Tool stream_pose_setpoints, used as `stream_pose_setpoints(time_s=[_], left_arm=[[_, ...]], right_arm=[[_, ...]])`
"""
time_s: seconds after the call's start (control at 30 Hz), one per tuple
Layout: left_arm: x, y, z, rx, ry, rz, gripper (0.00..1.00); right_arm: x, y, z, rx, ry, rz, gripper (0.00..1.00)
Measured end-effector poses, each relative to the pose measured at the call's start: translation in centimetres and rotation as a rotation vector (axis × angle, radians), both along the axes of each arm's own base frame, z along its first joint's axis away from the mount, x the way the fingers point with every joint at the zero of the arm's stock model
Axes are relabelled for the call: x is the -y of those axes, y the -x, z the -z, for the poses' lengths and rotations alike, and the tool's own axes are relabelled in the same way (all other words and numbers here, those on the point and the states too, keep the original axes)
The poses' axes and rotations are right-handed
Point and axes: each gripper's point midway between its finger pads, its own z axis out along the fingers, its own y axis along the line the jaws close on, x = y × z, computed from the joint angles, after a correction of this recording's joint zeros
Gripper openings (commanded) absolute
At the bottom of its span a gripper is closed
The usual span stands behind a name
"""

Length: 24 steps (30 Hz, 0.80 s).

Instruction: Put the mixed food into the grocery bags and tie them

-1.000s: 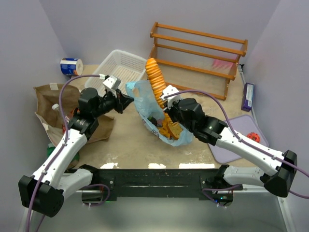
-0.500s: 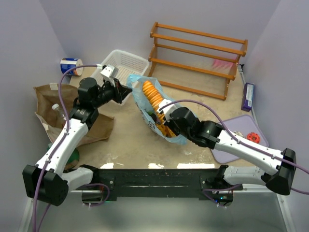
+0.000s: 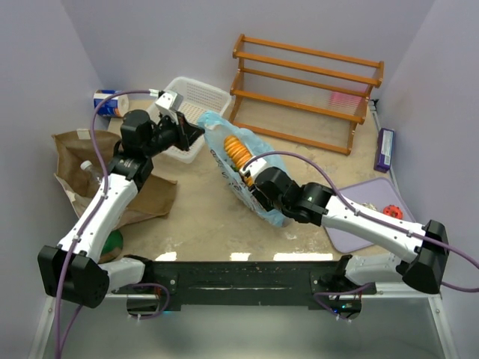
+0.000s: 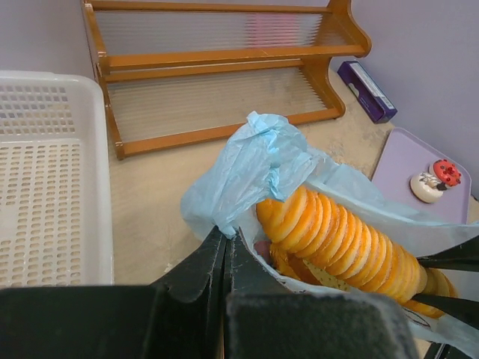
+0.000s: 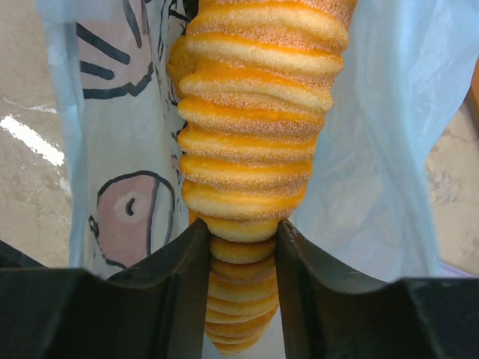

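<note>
The left fingers (image 4: 206,262) are pressed tight together, pinching the crumpled rim of the light blue bag (image 4: 262,161) and holding its mouth up just in front of the white basket (image 3: 196,101). The bag leans over the middle of the worktop (image 3: 194,217), its dark print showing through the thin plastic.

Inside it goes the long, ridged bread loaf (image 5: 251,149), orange-edged and sugared, lying slanted with its upper end poking out of the opening. From above, most of the loaf sits within the plastic, with more orange pieces deeper down near the bottom.

The right fingers (image 5: 183,277) reach into the bag from the near side, standing apart, one on each side of the loaf's narrow end and right up against it. Whether they are squeezing it or only flanking it, I cannot tell.

Over on the left, the brown paper bag (image 3: 75,157) lies creased and flat, a clear bottle (image 3: 88,170) by its mouth. The wooden rack (image 3: 307,75) stands at the back, and a purple mat (image 3: 374,202) lies to the right, well apart from the bag.
</note>
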Motion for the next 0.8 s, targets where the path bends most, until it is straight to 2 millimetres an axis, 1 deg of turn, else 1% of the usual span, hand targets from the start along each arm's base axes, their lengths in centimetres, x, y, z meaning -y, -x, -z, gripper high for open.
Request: stream_pose_setpoints(time_s=[0.03, 0.1, 0.13, 0.2, 0.23, 0.3, 0.43, 0.47, 0.53, 0.57, 0.63, 0.67, 0.7, 0.73, 0.77, 0.8], left_arm=[[0.0, 0.0, -0.1, 0.001, 0.000, 0.000, 0.00], [-0.1, 0.3, -0.2, 0.002, -0.003, 0.001, 0.00], [-0.1, 0.4, -0.3, 0.005, -0.003, 0.000, 0.00], [-0.2, 0.6, -0.6, 0.017, -0.003, 0.000, 0.00], [-0.2, 0.7, -0.9, 0.024, -0.002, -0.001, 0.00], [-0.3, 0.9, -1.3, 0.038, -0.001, -0.003, 0.00], [-0.4, 1.3, -1.2, 0.049, -0.005, 0.002, 0.00], [-0.4, 1.3, -1.0, 0.052, -0.007, 0.004, 0.00], [-0.4, 1.3, -0.6, 0.052, -0.011, 0.005, 0.00], [-0.4, 1.3, -0.4, 0.050, -0.012, 0.006, 0.00], [-0.4, 1.3, -0.2, 0.050, -0.012, 0.007, 0.00], [-0.4, 1.3, -0.2, 0.051, -0.013, 0.007, 0.00], [-0.4, 1.3, -0.2, 0.054, -0.014, 0.007, 0.00], [-0.4, 1.3, -0.3, 0.058, -0.013, 0.007, 0.00], [-0.4, 1.4, -0.5, 0.064, -0.013, 0.008, 0.00], [-0.5, 1.4, -0.6, 0.069, -0.012, 0.007, 0.00]], right_arm=[[0.0, 0.1, 0.2, -0.009, 0.005, 0.003, 0.52], [0.1, 0.2, 0.2, -0.018, 0.003, 0.009, 0.56], [0.1, 0.3, -0.1, -0.016, -0.004, 0.009, 0.72], [0.1, 0.4, -0.9, -0.006, -0.040, 0.009, 0.92], [0.0, 0.6, -1.7, 0.005, -0.068, 0.003, 0.99], [0.0, 0.8, -3.7, 0.034, -0.140, -0.002, 0.99], [-0.5, 0.7, -9.9, 0.138, -0.334, -0.008, 0.99], [-0.4, 0.5, -11.4, 0.169, -0.371, 0.008, 0.99], [0.0, -0.2, -13.5, 0.217, -0.419, 0.058, 0.99], [0.5, -0.8, -14.3, 0.243, -0.432, 0.106, 0.99], [2.1, -2.5, -15.1, 0.275, -0.443, 0.227, 0.99], [3.5, -4.0, -15.1, 0.284, -0.441, 0.309, 0.99], [5.4, -5.7, -14.9, 0.287, -0.441, 0.398, 0.99], [7.9, -7.6, -14.3, 0.286, -0.436, 0.504, 0.99], [11.4, -9.5, -13.3, 0.285, -0.420, 0.636, 0.99], [13.7, -10.6, -12.5, 0.283, -0.409, 0.725, 0.99]])
